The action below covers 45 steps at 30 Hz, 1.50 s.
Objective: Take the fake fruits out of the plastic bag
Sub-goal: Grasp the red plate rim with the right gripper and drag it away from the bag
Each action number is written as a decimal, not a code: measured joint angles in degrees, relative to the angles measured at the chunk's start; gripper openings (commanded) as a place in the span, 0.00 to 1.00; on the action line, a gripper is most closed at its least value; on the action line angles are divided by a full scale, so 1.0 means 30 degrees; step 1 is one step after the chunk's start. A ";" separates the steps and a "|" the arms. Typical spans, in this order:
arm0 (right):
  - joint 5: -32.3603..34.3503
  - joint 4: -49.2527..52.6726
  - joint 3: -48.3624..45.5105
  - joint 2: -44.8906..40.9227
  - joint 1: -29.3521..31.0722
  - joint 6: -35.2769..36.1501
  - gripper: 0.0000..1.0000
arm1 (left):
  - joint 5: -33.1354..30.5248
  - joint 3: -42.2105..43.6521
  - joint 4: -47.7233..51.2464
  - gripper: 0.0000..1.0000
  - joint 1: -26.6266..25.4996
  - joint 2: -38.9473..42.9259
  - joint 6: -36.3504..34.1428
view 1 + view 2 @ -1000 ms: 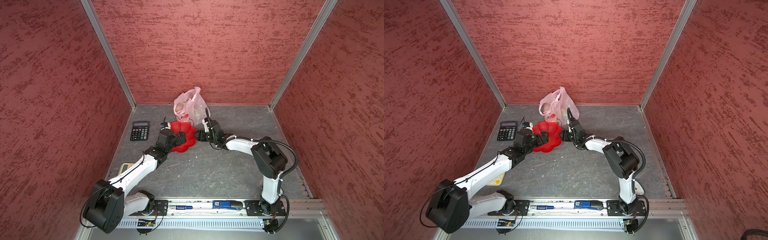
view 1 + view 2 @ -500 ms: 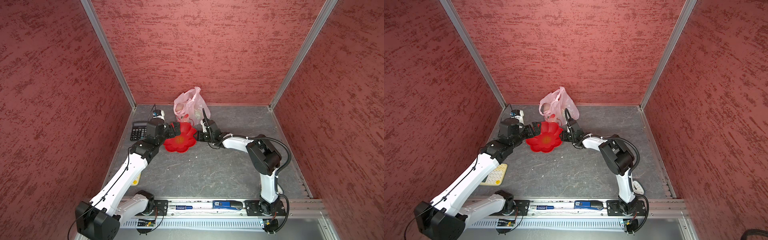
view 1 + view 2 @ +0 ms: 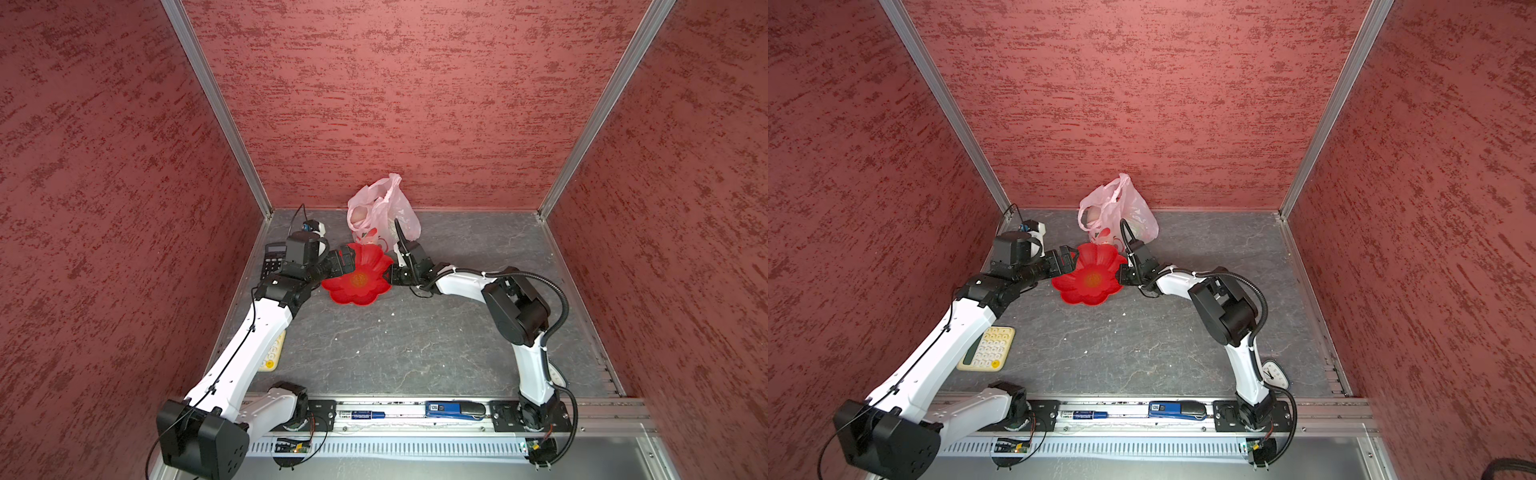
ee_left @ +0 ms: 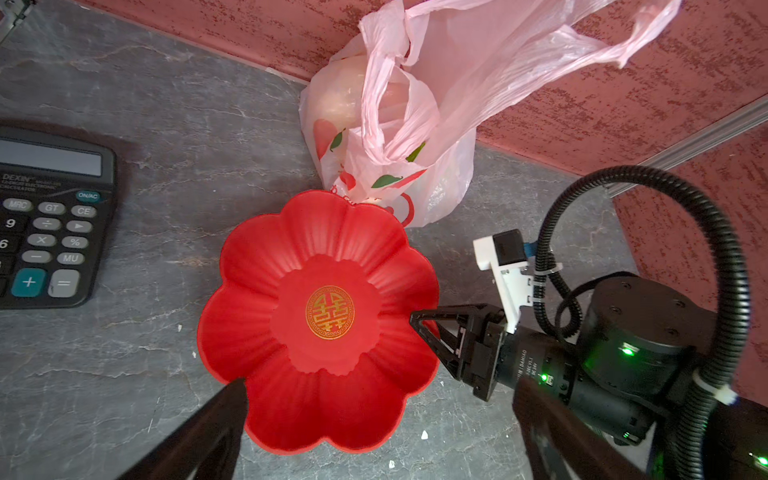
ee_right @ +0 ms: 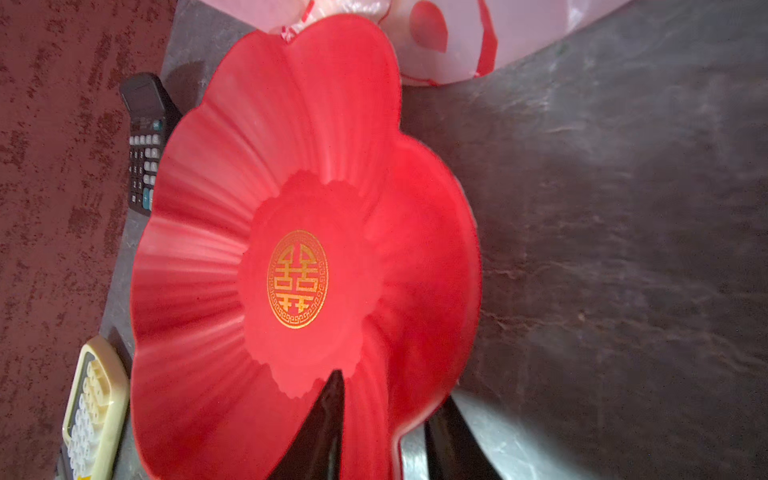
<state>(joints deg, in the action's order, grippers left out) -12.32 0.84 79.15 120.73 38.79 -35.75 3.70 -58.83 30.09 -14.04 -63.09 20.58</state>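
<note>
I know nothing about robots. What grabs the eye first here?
A bright red flower-shaped plastic dish sits mid-scene, a gold emblem at its centre, with the right arm's fingers straddling its rim. Directly behind it slumps a thin pale-pink plastic bag with rounded shapes showing through.

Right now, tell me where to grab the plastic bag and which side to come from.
Grip the plastic bag by its loop handles, coming down from above. They stand up free over the bulging body. The red dish crowds the bag's front and the back wall is close behind, so a low approach from either of those sides looks blocked.
</note>
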 measured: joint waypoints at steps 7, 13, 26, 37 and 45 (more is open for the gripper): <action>0.0007 0.0517 0.0029 0.0124 0.0044 -0.0022 0.17 | 0.0124 0.0000 -0.0015 1.00 0.0175 0.0969 -0.0452; 0.0044 0.0539 0.0029 0.0124 0.0044 -0.0007 0.07 | -0.0124 0.0000 0.0015 1.00 -0.0102 0.1049 -0.0896; 0.0321 0.0619 -0.2397 -0.1880 -0.0306 -0.0087 0.00 | -0.0109 0.0000 0.0335 1.00 -0.0350 0.1056 -0.0831; 0.1093 0.1137 -1.1278 -0.9989 -0.2812 -0.0277 0.00 | 0.0903 -0.0204 0.0401 1.00 -0.0364 0.0831 -0.0270; 0.1792 0.2958 -1.6065 -1.6582 -0.5107 -0.0379 0.00 | 0.1035 -0.0204 0.0401 1.00 -0.0372 0.0670 -0.0131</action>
<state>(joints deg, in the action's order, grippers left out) -6.94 9.72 30.96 70.98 23.46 -36.88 6.81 -59.44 31.29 -15.16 -61.08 20.18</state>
